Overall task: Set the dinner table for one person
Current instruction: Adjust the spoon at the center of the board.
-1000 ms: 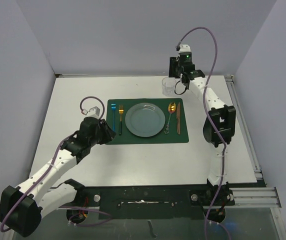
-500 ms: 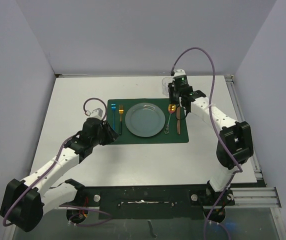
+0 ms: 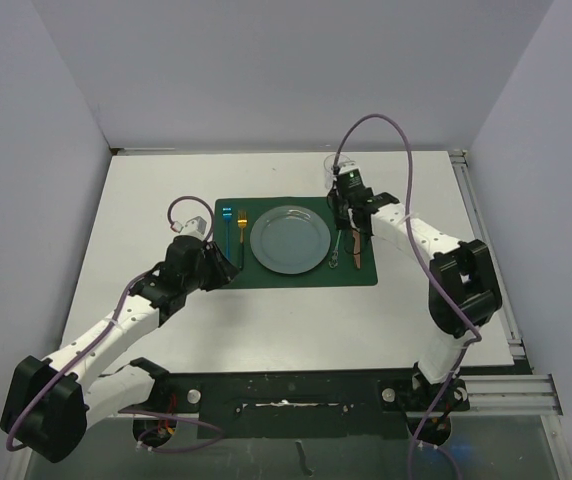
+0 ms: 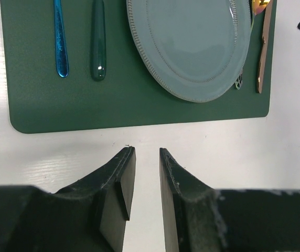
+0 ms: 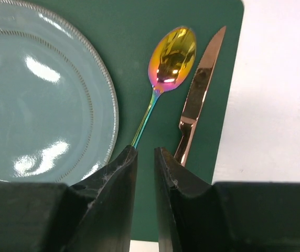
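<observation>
The dinner table is a white top. On it lies a dark green placemat with a grey-blue plate. Left of the plate lie a blue utensil and a gold-and-teal fork. Right of it lie an iridescent spoon and a copper knife. A clear glass stands behind the mat's right corner. My right gripper hovers over the spoon handle, empty, jaws a narrow gap apart. My left gripper is over the bare table just before the mat's near edge, empty, with the same narrow gap.
Aluminium rails run along the table's right edge and a black base bar along the near edge. Grey walls stand on three sides. The right arm's purple cable loops above the glass.
My right arm has swung from the glass at the back down over the spoon and knife; the glass stays standing. My left arm has shifted only slightly.
</observation>
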### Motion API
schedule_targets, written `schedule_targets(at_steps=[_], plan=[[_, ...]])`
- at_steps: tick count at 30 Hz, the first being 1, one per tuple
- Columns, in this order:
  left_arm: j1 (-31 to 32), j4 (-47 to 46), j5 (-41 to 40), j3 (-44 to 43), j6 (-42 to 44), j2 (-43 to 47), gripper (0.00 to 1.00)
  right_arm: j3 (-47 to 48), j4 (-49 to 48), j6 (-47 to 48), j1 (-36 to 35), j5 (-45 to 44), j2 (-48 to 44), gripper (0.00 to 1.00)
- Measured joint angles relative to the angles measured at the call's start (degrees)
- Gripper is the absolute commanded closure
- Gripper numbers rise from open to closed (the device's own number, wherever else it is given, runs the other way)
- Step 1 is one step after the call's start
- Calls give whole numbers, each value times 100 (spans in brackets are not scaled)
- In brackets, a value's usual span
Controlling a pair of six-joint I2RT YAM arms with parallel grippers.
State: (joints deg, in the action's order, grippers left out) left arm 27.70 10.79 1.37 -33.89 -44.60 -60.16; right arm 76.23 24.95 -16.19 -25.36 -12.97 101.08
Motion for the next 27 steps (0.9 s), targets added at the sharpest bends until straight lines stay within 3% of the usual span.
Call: schedule_targets(at_steps=[11,27], plan=[[0,-17,0,0,7,7,75,-37,264,-103,-514,-365,761,80],[0,13,-28,0,33,15,75,-20,387,-227,-448,-990,933,76]])
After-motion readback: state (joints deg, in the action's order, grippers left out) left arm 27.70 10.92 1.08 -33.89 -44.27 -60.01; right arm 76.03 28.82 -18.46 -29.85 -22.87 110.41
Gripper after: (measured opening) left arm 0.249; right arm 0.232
